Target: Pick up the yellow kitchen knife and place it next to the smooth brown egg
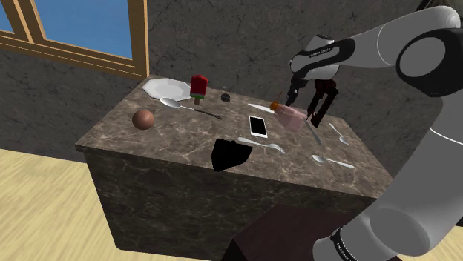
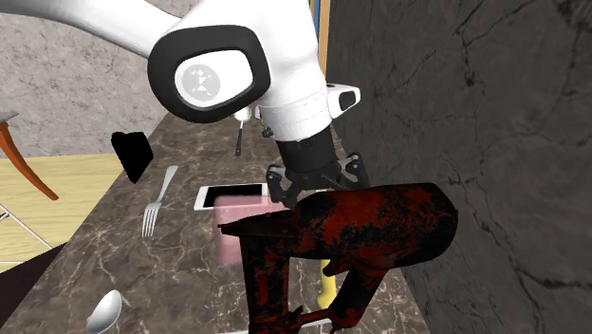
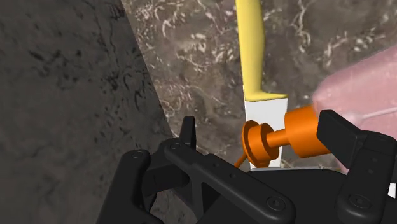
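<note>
In the approach step, the gripper held its fingers open and empty, the yellow knife lying on the tabletop between and ahead of them; the next move probably called for lowering onto its handle, clear of the orange pump across the blade.

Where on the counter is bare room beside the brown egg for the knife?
Bare marble counter surrounds the smooth brown egg, widest toward the black lump. It is clear of the white phone, pink pump bottle and grey spoons.
</note>
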